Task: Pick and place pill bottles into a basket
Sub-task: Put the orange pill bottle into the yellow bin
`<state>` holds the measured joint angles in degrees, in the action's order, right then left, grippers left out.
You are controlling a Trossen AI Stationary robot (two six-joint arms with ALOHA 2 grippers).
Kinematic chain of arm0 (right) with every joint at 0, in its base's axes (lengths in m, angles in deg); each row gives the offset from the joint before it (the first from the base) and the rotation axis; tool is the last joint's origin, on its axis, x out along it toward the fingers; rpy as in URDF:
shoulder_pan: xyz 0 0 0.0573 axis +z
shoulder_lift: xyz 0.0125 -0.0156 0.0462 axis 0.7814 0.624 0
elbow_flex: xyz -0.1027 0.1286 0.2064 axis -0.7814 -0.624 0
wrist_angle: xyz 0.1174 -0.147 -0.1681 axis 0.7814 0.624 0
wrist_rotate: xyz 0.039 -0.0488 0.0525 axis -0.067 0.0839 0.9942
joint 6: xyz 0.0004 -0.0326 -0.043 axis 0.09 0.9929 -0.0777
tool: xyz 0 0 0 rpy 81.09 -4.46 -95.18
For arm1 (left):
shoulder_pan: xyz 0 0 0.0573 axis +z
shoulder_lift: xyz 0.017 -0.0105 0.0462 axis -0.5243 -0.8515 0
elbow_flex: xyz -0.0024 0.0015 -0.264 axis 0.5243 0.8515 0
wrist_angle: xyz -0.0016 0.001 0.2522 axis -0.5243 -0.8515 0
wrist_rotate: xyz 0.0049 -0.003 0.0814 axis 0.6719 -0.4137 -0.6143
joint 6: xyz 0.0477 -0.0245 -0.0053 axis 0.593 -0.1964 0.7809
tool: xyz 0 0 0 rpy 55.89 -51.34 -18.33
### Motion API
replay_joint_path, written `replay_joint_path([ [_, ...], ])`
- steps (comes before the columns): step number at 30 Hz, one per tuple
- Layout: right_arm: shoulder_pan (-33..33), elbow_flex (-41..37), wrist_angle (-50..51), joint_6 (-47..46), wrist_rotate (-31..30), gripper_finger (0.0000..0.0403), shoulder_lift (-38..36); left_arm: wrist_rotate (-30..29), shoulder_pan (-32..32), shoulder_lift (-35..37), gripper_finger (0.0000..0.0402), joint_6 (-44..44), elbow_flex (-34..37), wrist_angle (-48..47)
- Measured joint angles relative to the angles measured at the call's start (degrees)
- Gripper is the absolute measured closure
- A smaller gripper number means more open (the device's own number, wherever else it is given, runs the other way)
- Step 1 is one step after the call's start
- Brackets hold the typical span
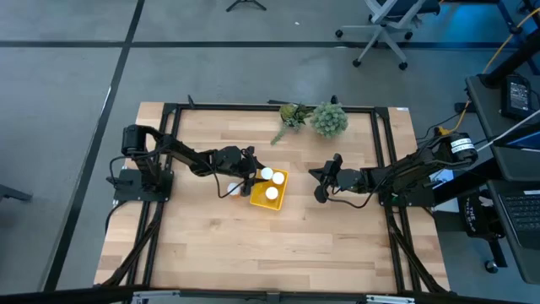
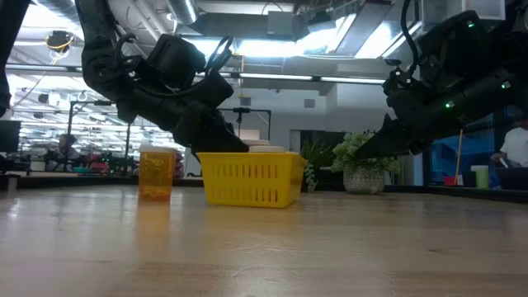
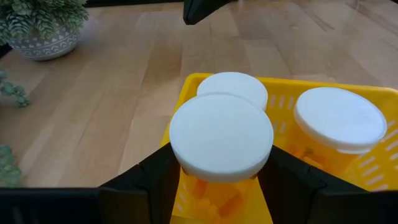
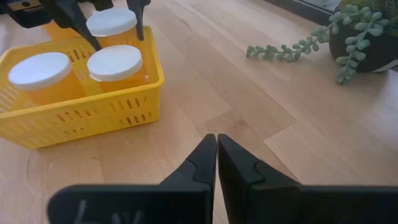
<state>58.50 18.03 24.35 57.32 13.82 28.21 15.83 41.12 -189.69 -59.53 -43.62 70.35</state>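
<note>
The small bright yellow plastic basket (image 1: 272, 199) with low slotted walls sits near the middle of the pale wooden table (image 1: 278, 253). Two orange pill bottles with round white caps stand inside it — one (image 4: 40, 73) at one end, the other (image 4: 114, 64) beside it. The left gripper (image 3: 221, 177) hangs over the basket's rim, its dark fingers (image 3: 158, 180) clamped on the sides of a third orange, white-capped bottle (image 3: 221, 140), which is held upright above the basket's inside next to the two already there. A fourth orange bottle (image 2: 157, 172) stands upright on the table just outside the basket, on the left arm's side. The right gripper (image 4: 216, 155) hovers over bare table well to the other side of the basket, its fingers pressed together on nothing. Beyond the basket, at the table's far edge, lie green plant sprigs (image 1: 291, 116) and a round potted green plant (image 1: 329, 119).
</note>
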Motion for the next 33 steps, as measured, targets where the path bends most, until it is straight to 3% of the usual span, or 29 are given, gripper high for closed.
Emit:
replay_joint_path([
  [15,1.1,0.0,0.0,0.2,0.0,0.0382,0.0,0.0,0.0,0.1,0.0171,-0.2,0.0,-0.5],
  [33,1.1,0.0,0.0,0.1,0.0,0.0382,0.0,-0.4,0.0,0.5,0.0170,-1.4,0.0,-4.4],
])
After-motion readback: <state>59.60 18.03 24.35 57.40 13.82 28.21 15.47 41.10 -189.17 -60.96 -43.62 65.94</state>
